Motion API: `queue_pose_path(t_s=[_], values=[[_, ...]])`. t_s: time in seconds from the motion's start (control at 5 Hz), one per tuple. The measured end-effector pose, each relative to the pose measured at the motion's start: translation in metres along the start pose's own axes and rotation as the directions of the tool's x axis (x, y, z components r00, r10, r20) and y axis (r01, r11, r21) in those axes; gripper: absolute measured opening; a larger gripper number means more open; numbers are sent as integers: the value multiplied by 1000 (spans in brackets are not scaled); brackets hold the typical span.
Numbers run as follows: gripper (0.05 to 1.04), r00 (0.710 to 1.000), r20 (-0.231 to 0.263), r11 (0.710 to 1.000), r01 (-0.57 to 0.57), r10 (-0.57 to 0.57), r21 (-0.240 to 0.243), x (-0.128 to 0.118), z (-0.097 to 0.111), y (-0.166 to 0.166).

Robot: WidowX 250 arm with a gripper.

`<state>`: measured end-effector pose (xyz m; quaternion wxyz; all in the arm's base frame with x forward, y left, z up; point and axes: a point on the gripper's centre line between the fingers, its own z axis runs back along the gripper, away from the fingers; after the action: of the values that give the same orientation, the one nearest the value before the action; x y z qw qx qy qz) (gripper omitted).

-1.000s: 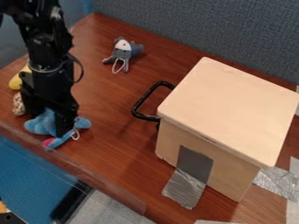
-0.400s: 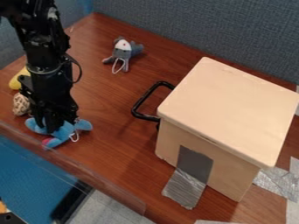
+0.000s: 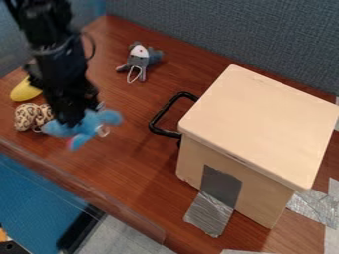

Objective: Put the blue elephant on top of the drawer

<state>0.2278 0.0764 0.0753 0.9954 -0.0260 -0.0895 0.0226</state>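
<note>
One blue elephant [image 3: 89,126], clamped in the jaws of the black gripper [image 3: 70,123], over the part of the desk [image 3: 142,166] near its clear-rimmed front edge. Blur here; probably a little above the desk rather than resting on it. Spotted toy [image 3: 28,118] just beside, on the side away from the drawer; yellow toy [image 3: 25,93] past that, toward the left edge. Grey toy [image 3: 138,60] lies nearer the back edge, by the partition [image 3: 218,37].

Step in hand, as I judge it: lift and carry. Drawer [image 3: 261,124] stands well apart, toward the right, its flat top bare, its black handle [image 3: 161,119] jutting toward the elephant's side.

Advice: gain full height first, then cross. Dangling legs and the pale loop [image 3: 102,131] hang lowest and could snag on the handle or the top's rim. Keep the squeeze firm; soft cloth may swing or slip if hurried. Aim for the middle of the top, let the swing die, lower until the body bears on the wood, then part the jaws and rise straight up.
</note>
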Motion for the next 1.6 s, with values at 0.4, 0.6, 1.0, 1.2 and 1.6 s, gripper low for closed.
queue_pose_path(t_s=[0.4,0.6,1.0,1.2,1.6], values=[[108,993,86,992,91,-83,-91,39,28,-68],[108,984,108,977,160,-145,-142,61,41,-112],[108,968,143,958,230,-207,-171,73,58,-149],[108,964,148,956,244,-221,-161,72,56,-150],[345,963,97,953,262,-250,-152,68,32,-154]])
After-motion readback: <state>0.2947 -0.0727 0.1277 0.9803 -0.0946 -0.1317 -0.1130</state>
